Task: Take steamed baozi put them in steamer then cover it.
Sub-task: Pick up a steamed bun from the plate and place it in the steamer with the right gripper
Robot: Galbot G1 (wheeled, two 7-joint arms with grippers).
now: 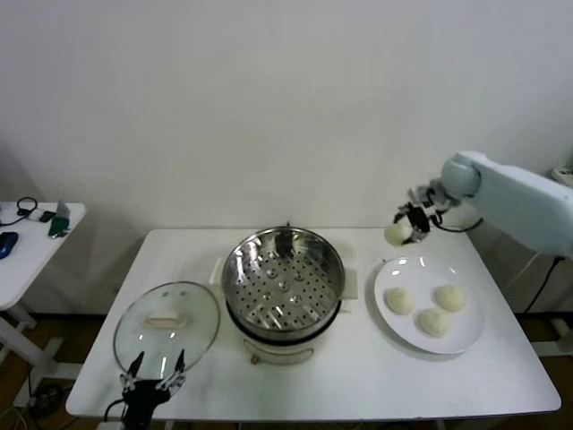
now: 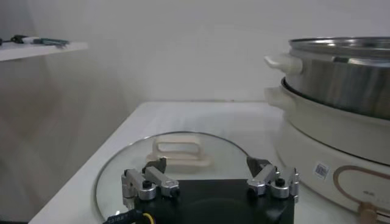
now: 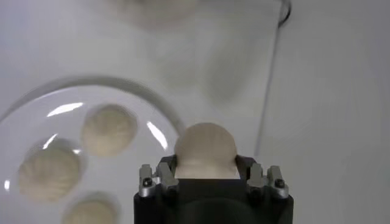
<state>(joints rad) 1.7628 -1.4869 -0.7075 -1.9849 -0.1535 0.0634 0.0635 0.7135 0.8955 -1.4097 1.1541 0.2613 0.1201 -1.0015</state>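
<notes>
My right gripper [image 1: 405, 228] is shut on one cream-white baozi [image 1: 397, 234] and holds it in the air above the far edge of the white plate [image 1: 470, 338]. In the right wrist view that baozi [image 3: 205, 150] fills the space between the jaws. Three more baozi [image 1: 399, 300] lie on the plate. The steel steamer [image 1: 283, 279] stands empty at the table's middle, its perforated floor showing. The glass cover [image 1: 167, 328] with its cream handle [image 2: 177, 150] lies flat on the table left of the steamer. My left gripper [image 1: 154, 371] hangs open at the cover's near edge.
The steamer's white base [image 2: 329, 149] rises close beside my left gripper. A small side table [image 1: 36, 235] with a few items stands far left. The white table [image 1: 358, 381] ends just in front of the cover and plate.
</notes>
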